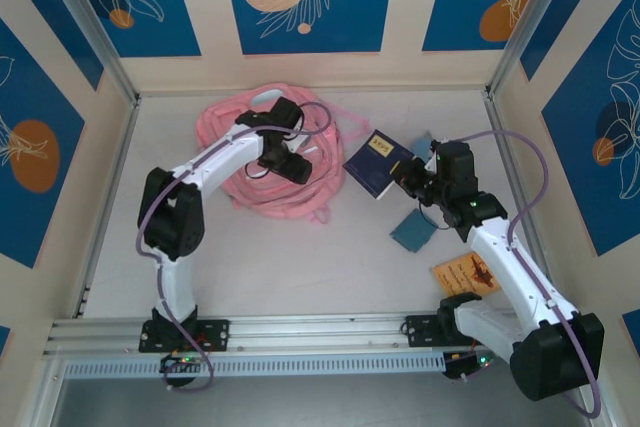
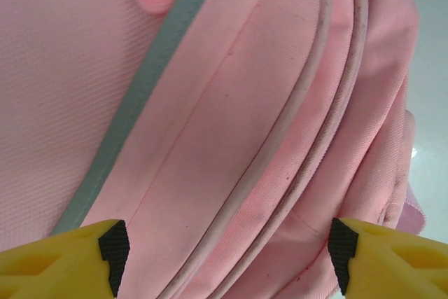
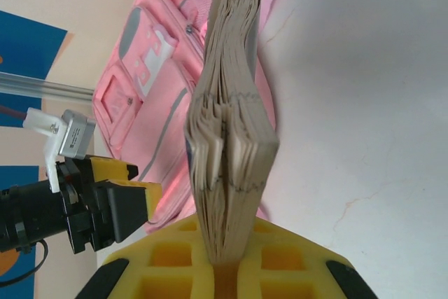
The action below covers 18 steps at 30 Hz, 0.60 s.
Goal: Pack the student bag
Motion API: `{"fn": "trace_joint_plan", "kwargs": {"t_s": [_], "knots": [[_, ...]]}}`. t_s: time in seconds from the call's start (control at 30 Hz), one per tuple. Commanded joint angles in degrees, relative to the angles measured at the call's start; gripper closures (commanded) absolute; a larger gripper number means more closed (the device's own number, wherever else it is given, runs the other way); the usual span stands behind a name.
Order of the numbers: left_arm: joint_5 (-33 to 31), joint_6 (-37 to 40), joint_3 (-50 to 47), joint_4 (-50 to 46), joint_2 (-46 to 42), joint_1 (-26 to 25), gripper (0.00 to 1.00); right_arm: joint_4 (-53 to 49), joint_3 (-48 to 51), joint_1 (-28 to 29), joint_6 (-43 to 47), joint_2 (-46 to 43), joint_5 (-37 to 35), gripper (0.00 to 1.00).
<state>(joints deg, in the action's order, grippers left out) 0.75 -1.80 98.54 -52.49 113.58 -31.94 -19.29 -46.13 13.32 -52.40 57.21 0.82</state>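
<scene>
Right claw [image 1: 408, 175] grips the book [image 1: 377, 164], centre-right; left claw [image 2: 227, 253], spread open over the student bag [image 1: 240, 197] upper-left (opening unclear), should lift one zip edge [image 2: 133, 113] first.

- bag [image 1: 240, 197]: x1, pink.
- book [image 1: 378, 162]: x1, dk blue cover.
- teal / light blue flat items [image 1: 412, 232]: x2, type unclear.
- orange card [image 1: 465, 275]: x1.
- loose items excl. bag: 4 total.
- arms: x2, i.e. L arm [image 1: 215, 159] + R arm [image 1: 520, 272].
- grippers: x2, i.e. L gripper [image 2: 227, 253] + R gripper [image 1: 408, 179].
- fingers [image 2: 63, 257]: 2 per gripper, yellow, so 4 total.
</scene>
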Motion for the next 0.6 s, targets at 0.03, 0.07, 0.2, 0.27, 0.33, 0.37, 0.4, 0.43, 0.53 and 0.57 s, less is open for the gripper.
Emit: {"fn": "trace_joint_plan", "kwargs": {"t_s": [0.03, 0.07, 0.2, 0.27, 0.33, 0.37, 0.4, 0.43, 0.53, 0.57], "knots": [[-2.88, 5.13, 5.03, -6.36, 3.10, -1.34, 0.26, 0.61, 0.68, -0.73, 0.64, -1.07, 1.64, 0.98], [-3.69, 5.52, 5.94, -6.99, 4.17, -1.51, 0.27, 0.64, 0.82, -0.84, 0.55, -1.20, 1.73, 0.98], [-6.77, 6.02, 9.20, -10.38, 8.26, -2.24, 0.30, 0.81, 1.17, -0.96, -0.01, -1.19, 2.16, 0.98], [-8.84, 6.19, 9.39, -10.53, 9.75, -2.60, 0.30, 1.32, 1.41, -0.98, -0.51, -1.22, 2.67, 0.98], [-10.03, 6.20, 9.39, -10.21, 10.64, -2.75, 0.30, 1.69, 1.39, -0.99, -0.77, -0.97, 3.26, 0.98], [-10.76, 6.20, 9.31, -9.86, 10.85, -2.77, 0.31, 1.75, 1.32, -0.98, -0.94, -0.91, 3.46, 0.98], [-11.28, 6.20, 9.31, -9.51, 11.00, -2.77, 0.32, 1.88, 1.23, -0.96, -1.00, -0.87, 3.64, 0.98], [-12.06, 6.07, 9.34, -9.08, 11.05, -2.77, 0.35, 1.89, 1.14, -0.96, -1.19, -0.72, 3.75, 0.98], [-13.47, 5.78, 10.18, -8.67, 10.79, -2.78, 0.45, 1.82, 0.95, -1.00, -1.24, -0.86, 4.00, 0.98], [-13.69, 5.60, 10.71, -8.77, 10.58, -2.78, 0.50, 1.64, 0.82, -1.01, -1.34, -0.95, 4.01, 0.98]]}}
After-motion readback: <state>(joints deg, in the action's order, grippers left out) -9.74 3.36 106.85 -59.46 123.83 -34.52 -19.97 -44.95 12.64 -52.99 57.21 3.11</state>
